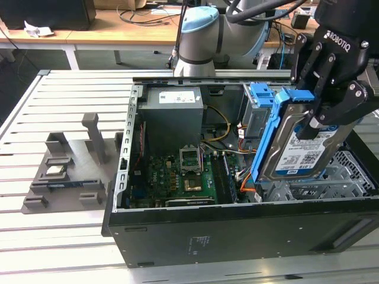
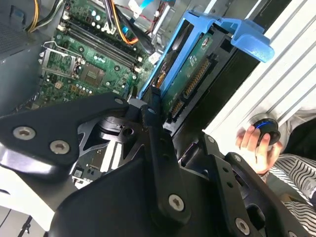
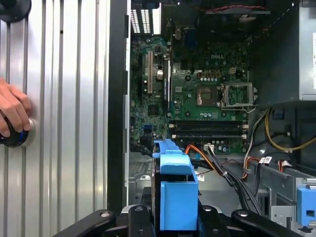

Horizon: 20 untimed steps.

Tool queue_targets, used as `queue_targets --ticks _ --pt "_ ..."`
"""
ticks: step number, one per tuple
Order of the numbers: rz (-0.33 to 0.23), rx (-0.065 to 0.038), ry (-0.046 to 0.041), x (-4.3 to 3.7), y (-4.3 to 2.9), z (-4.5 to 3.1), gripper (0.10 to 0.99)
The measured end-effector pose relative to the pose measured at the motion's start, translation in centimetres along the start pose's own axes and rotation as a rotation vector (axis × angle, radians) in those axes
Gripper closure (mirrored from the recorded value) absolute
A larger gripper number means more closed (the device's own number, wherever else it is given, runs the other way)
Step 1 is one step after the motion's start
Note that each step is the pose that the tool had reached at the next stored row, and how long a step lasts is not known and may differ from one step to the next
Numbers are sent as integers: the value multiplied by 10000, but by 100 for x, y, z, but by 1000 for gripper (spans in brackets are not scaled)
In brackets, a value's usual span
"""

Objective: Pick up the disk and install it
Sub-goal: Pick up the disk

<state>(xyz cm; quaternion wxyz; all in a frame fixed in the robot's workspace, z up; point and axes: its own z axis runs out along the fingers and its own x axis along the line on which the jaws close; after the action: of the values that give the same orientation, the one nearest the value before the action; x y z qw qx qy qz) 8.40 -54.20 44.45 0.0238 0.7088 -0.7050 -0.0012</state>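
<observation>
black gripper (image 1: 315, 121), fingers clamped on blue-framed silver metal disk (image 1: 296, 155) | held on edge above open black computer case (image 1: 237, 228), drive-bay corner | apparently aligned for insertion

Silver disk (image 1: 293, 148) w/ white-and-blue label, clipped in bright blue frame (image 1: 266, 139), is hanging tilted on edge above the open PC case (image 1: 237, 231), toward the exterior view's right, label facing near. Gripper (image 1: 312, 121) is clamping its upper part.
</observation>
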Motion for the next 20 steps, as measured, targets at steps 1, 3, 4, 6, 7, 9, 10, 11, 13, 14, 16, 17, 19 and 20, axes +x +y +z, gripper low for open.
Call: queue_targets --ticks 1,3,4,6,7,9,10,11,13,14,16,17,19,20 --pt "-1 0 0 0 -49 -2 722" --pt "0 0 0 1 -113 -4 722" --pt "0 0 0 1 -155 -5 722" --pt "0 -1 0 2 -270 -10 722" --pt "0 -1 0 2 -297 -11 722" --pt "-1 -1 1 2 -378 -14 722" --pt "-2 -2 0 2 -402 -14 722" --pt "0 -2 0 3 -429 -15 722" --pt "1 -3 0 3 -493 -18 722" --pt "2 -2 0 3 -516 -18 722" --pt "172 -8 -5 2 -529 -16 722" --pt "275 -12 -7 3 -529 -15 722" --pt "539 -19 -11 3 -533 -12 722" --pt "623 -22 -7 3 -539 -11 722"
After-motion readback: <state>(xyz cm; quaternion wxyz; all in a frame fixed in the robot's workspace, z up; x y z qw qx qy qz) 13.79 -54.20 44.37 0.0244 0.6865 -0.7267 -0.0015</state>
